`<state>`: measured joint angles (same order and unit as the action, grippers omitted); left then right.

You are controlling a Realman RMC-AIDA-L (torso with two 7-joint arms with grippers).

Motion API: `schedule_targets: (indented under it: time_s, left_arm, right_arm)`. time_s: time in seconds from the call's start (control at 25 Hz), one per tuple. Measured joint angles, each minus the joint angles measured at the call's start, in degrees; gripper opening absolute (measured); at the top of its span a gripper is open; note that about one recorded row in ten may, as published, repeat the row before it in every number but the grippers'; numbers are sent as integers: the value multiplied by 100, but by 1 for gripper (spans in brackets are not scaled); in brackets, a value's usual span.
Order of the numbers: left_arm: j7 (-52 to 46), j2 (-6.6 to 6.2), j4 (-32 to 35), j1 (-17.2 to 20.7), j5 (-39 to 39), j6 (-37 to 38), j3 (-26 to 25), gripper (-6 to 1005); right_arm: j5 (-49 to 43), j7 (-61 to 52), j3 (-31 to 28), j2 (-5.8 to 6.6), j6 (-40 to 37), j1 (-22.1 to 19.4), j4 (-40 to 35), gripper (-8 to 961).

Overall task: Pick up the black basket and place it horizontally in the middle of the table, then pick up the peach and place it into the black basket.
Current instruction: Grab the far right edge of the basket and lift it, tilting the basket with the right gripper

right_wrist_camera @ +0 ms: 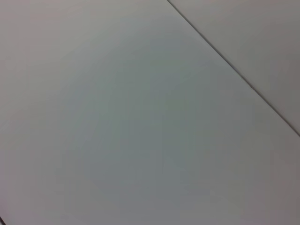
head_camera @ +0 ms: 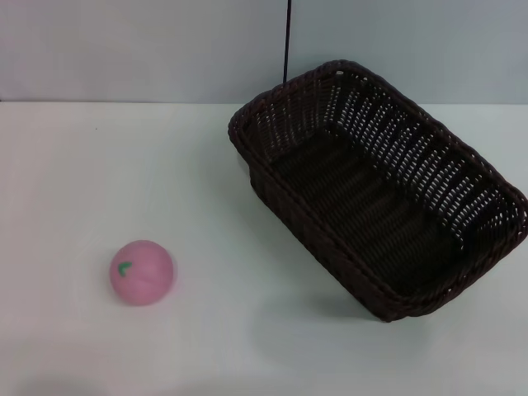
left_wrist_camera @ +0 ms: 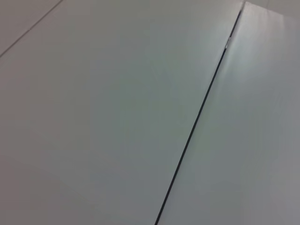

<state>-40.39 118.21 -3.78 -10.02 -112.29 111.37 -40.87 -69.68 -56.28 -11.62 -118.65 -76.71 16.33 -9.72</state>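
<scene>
Head view: black basket (head_camera: pixel 379 194) askew, peach (head_camera: pixel 142 272) apart; wrist views blank, claws unseen.

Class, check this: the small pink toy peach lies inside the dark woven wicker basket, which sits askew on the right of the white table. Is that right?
Not quite. The small pink toy peach lies on the bare white table, apart from the dark woven wicker basket, toward the robot's left. The head view shows this; the basket does sit askew on the right.
</scene>
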Motion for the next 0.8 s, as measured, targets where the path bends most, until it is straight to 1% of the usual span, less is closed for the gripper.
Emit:
schedule_targets:
  time_s: [0.16, 0.36, 0.44, 0.56, 0.6, 0.64, 0.68, 0.76, 0.8]
  left_arm:
    - [-8, 0, 0, 0, 20, 2, -20, 204]
    - [-10, 0, 0, -12, -3, -1, 12, 271]
    - [-11, 0, 0, -14, -3, -1, 13, 365]
    - [-13, 0, 0, -38, -4, -23, 21, 518]
    - [-13, 0, 0, -38, -4, -23, 21, 576]
    - [-13, 0, 0, -44, -5, -27, 21, 633]
    - [-13, -1, 0, -53, -3, -35, 20, 691]
    - [-13, 0, 0, -59, -5, -51, 22, 717]
    - [-13, 0, 0, -59, -5, -51, 22, 729]
  right_arm:
    - [-20, 6, 11, 0, 63, -21, -16, 543]
    - [-29, 7, 22, 8, 147, -31, -23, 542]
    - [-78, 6, 66, 11, 141, -48, -58, 542]
    - [-373, -428, 684, 38, -303, -72, -774, 542]
    - [-373, -428, 684, 38, -303, -72, -774, 542]
    - [-428, -1000, 1187, 93, -486, -76, -1271, 543]
    - [-468, -1398, 1512, 154, -553, -83, -1570, 543]
    - [-610, -2025, 1958, 283, -637, -94, -1983, 548]
    - [-761, -2419, 2244, 404, -723, -93, -2256, 552]
